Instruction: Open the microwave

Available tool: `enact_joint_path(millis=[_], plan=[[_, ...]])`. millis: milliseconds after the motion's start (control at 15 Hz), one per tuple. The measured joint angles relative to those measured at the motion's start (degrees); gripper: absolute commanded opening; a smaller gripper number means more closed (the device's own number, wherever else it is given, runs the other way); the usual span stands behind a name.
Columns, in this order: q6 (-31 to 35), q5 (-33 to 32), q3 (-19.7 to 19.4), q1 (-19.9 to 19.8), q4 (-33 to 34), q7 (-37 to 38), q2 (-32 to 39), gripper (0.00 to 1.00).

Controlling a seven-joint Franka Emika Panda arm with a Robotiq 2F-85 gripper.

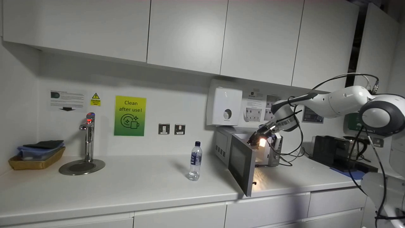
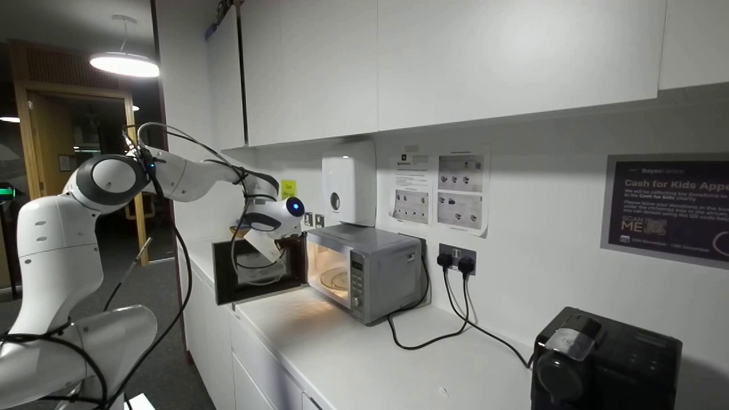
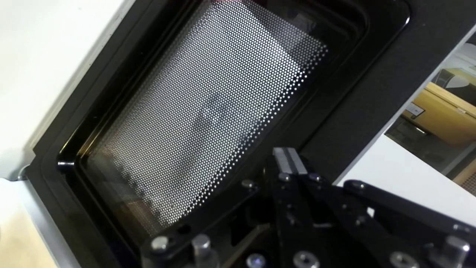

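Observation:
The silver-grey microwave (image 2: pixel 393 279) stands on the counter with its lit inside and glass turntable (image 2: pixel 336 279) showing. Its door (image 1: pixel 241 161) is swung far out from the body, past the counter's front edge in an exterior view. In the wrist view the door's black inner face with its perforated window (image 3: pixel 223 93) fills most of the picture. My gripper (image 3: pixel 286 149) is shut, fingertips together with nothing between them, in front of the door's inner frame. In an exterior view the gripper (image 1: pixel 252 142) is at the door's upper edge; whether it touches cannot be told.
A water bottle (image 1: pixel 195 161) stands on the counter on the outer side of the door. Above the microwave hangs a white dispenser (image 2: pixel 348 182). Black cables (image 2: pixel 413 344) trail over the counter near a black appliance (image 2: pixel 606 359). Wall cupboards (image 1: pixel 262 38) overhang the arm.

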Motion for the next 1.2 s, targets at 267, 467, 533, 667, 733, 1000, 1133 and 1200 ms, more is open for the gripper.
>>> enact_joint_path(millis=[267,467,533,667,733,1000,1133,1200], plan=[[2.9,-3.1,6.1,-4.9,-0.1,-2.2,-3.7,0.00],[7.4,-10.8,14.2,-11.4,0.4,-2.8,-6.8,0.00],[8.6,-13.6,17.7,-14.5,0.7,-2.7,-7.7,0.00],[10.7,-19.0,25.4,-22.0,1.2,-2.6,-9.4,0.00],[11.7,-21.7,29.5,-26.0,1.3,-2.6,-10.3,0.00],[13.7,-34.8,46.5,-43.6,1.4,-1.3,-13.6,0.00],[13.7,-41.9,55.2,-52.7,1.1,1.3,-15.2,0.00],[13.7,-45.1,59.7,-57.3,0.8,2.6,-16.1,0.00]])
